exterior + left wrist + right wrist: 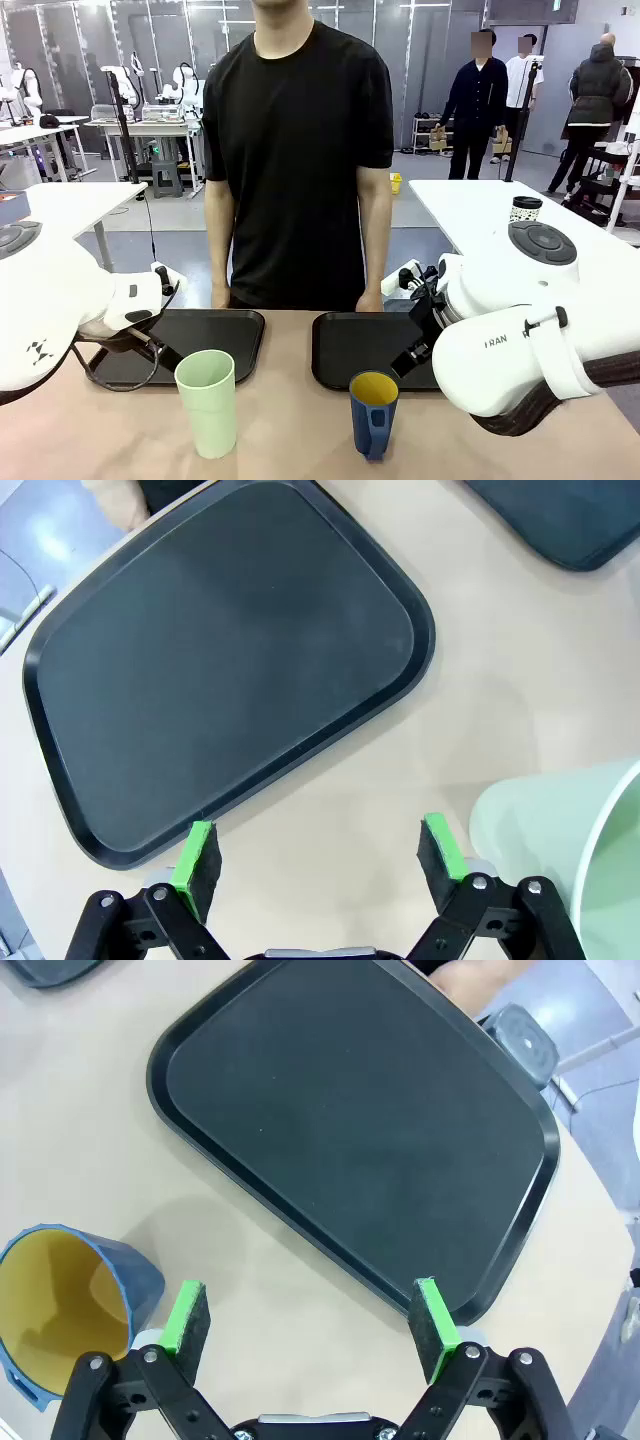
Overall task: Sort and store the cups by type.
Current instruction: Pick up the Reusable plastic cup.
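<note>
1. The pale green tumbler (207, 405) (560, 830) stands upright on the table (290, 430), close to the robot's edge.
2. The dark blue mug (373, 412) (60, 1310), yellow inside, stands upright to the tumbler's right and well apart from it. Its handle faces the robot's side.
3. The left tray (215, 340) (230, 660) lies just beyond the tumbler, toward the far side of the table.
4. The right tray (360, 350) (350, 1130) lies beyond the tumbler and to its right, behind the mug. A strip of tabletop separates the two trays.
5. The left gripper (320, 852) hangs just left of the tumbler, above the tabletop at the left tray's near edge. Its jaws are spread wide and grip nothing. In the left wrist view the tumbler's base shows just beside one green pad (440, 845).
6. The right gripper (310, 1312) hangs farther right of the tumbler, past the mug, at the right tray's near edge. Its jaws are likewise spread wide and grip nothing. In the front view its dark fingers reach out from the arm, well above the table.
7. A person (300, 150) stands across the table from the tumbler, with both hands (370, 300) at the far edge behind the trays.
</note>
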`<action>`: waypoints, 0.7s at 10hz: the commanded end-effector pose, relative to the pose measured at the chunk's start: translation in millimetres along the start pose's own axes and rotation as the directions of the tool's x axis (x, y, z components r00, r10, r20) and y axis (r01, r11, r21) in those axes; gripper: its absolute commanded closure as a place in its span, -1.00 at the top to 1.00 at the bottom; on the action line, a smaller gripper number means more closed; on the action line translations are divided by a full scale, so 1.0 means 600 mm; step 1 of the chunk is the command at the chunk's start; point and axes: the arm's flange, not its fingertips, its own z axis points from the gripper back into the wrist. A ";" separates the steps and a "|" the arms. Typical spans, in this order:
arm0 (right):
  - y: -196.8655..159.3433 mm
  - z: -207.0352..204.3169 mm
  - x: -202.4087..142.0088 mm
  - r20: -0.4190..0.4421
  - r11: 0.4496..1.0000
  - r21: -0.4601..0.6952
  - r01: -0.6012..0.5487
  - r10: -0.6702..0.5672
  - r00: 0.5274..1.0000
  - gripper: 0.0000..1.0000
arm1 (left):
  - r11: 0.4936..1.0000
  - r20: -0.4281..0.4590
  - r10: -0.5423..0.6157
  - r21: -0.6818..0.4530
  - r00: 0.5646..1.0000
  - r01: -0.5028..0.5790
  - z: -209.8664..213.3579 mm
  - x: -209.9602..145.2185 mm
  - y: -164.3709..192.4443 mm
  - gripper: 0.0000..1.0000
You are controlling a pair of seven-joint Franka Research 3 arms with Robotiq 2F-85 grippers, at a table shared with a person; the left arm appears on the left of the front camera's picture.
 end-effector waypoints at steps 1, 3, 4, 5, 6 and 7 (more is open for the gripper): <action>0.000 0.000 0.000 0.000 1.000 0.000 0.000 0.000 1.000 1.00 | 1.000 0.000 0.000 0.000 1.000 0.000 0.000 0.000 0.000 1.00; 0.000 0.000 0.000 0.000 1.000 0.000 0.000 0.000 1.000 1.00 | 1.000 0.000 0.000 0.000 1.000 0.000 0.000 0.000 0.000 1.00; 0.000 0.000 0.000 0.000 1.000 0.000 0.000 0.000 1.000 1.00 | 1.000 0.000 0.000 0.000 1.000 0.000 0.000 0.000 0.000 1.00; 0.000 0.000 0.000 0.000 1.000 0.000 0.000 0.000 1.000 1.00 | 1.000 0.000 0.000 0.000 1.000 0.000 0.000 0.000 0.000 1.00; 0.000 0.000 0.000 0.000 1.000 0.000 0.000 0.000 1.000 1.00 | 1.000 0.000 0.000 0.000 1.000 0.000 0.000 0.000 0.000 1.00; 0.000 0.000 0.000 0.000 1.000 0.000 0.000 0.000 1.000 1.00 | 1.000 0.000 0.000 0.000 1.000 0.000 0.000 0.000 0.000 1.00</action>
